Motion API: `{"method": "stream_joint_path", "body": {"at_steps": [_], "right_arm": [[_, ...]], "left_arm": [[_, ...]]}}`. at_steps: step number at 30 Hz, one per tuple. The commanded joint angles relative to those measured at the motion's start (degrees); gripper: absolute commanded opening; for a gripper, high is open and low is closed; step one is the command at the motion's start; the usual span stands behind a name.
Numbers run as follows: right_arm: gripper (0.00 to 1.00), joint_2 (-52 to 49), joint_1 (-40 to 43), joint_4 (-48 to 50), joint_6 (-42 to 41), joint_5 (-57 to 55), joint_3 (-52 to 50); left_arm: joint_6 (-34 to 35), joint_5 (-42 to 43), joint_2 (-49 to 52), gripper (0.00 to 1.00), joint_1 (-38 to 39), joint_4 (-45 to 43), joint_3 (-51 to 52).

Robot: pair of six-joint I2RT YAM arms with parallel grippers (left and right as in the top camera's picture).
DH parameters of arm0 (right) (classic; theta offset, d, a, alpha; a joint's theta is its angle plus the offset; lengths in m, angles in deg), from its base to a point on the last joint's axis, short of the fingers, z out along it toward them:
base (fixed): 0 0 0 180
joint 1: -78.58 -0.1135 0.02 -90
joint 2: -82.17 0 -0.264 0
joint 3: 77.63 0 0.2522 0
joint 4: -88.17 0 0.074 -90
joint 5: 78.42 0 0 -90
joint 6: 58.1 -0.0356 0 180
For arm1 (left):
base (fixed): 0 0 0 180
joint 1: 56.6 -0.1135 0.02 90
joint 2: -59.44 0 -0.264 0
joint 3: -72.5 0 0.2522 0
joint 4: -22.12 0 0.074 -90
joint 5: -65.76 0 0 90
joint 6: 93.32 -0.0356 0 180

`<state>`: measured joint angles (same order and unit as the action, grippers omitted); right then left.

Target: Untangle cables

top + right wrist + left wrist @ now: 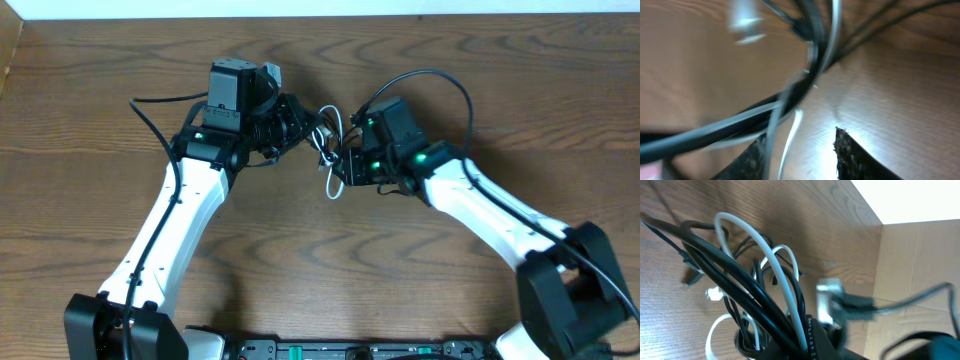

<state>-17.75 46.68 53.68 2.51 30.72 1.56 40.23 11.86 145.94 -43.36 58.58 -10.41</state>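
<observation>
The cables [328,142] form a small tangle of one white and several black cords between the two grippers at the table's far middle. My left gripper [300,122] is shut on a bundle of black cords [730,275] and the white cord [765,245], which run into its jaws [815,340]. A silver plug [829,297] hangs blurred beside them. My right gripper [345,165] is at the tangle's right side. Its fingers [800,155] are apart, with a white cord [790,140] running between them close to the left finger. Black cords [715,132] cross just beyond the tips.
The arms' own thick black cables [445,82] loop over the right arm and beside the left arm [150,110]. A cardboard wall [920,265] stands at the table's edge. The table's far edge [300,10] lies well beyond the grippers.
</observation>
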Motion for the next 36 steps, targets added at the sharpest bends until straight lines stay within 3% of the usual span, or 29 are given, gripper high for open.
{"method": "stream_joint_path", "body": {"at_steps": [1, 3, 4, 7, 12, 19, 21, 27, 28, 29, 30, 31, 33, 36], "right_arm": [[0.2, -2.19, -0.22, 0.11, -0.42, -6.8, 0.35], [0.02, -2.12, 0.46, -0.07, 0.52, -6.8, 0.37], [0.01, -1.51, 1.22, -0.07, 0.57, -6.78, 0.37], [0.01, 2.29, 4.35, -0.96, 0.81, -6.03, 0.39], [0.01, 11.89, 10.82, -5.64, 3.37, -3.69, 0.39], [0.01, 20.94, 18.58, -15.08, 3.28, -15.72, 0.37], [0.01, 20.46, 18.86, -16.79, 3.3, -18.73, 0.17], [0.02, 16.22, 18.82, -19.06, 3.3, -19.19, -1.64], [0.11, 15.23, 18.82, -19.12, 3.37, -18.95, -1.64], [0.38, 14.25, 18.84, -19.04, 4.11, -18.05, -1.64], [0.55, 13.86, 18.84, -18.86, 4.81, -17.2, -1.64], [0.79, 13.57, 18.86, -18.62, 6.23, -15.65, -1.57], [0.9, 13.88, 19.43, -18.45, 12.28, -9.2, -0.22], [0.92, 15.13, 20.04, -19.39, 15.96, -3.58, 2.73]], "left_arm": [[-0.5, 0.76, -0.02, 0.08, 0.09, 0.7, -0.39], [-3.23, 0.74, -0.02, 0.07, 0.09, 1.25, -0.39], [-5.99, 0.74, -0.02, 0.08, 0.09, 1.73, -0.39], [-12.55, -2.01, -0.02, 0.08, 0.09, 4.33, -0.39], [-17.49, -9.16, -0.02, 0.08, 0.09, 8.39, -0.39], [-20.63, -9.51, -0.02, 0.07, 0.09, 8.9, -0.39], [-22.08, -5.66, -0.02, 0.07, 0.09, 7.78, -0.42], [-23.58, 17.53, -0.02, 0.07, 0.09, -0.17, -0.42], [-23.58, 20.52, -0.02, 0.07, 0.09, -1.62, -0.42], [-23.56, 22.82, -0.02, 0.08, 0.09, -2.71, -0.42], [-23.54, 24.44, -0.02, 0.08, 0.09, -3.52, -0.42], [-23.34, 25.62, -0.02, 0.07, 0.09, -4.07, -0.42], [-23.37, 26.29, -0.02, 0.07, 0.09, -4.17, -0.42], [-23.37, 26.29, -0.02, 0.07, 0.09, -4.2, -0.42]]}}
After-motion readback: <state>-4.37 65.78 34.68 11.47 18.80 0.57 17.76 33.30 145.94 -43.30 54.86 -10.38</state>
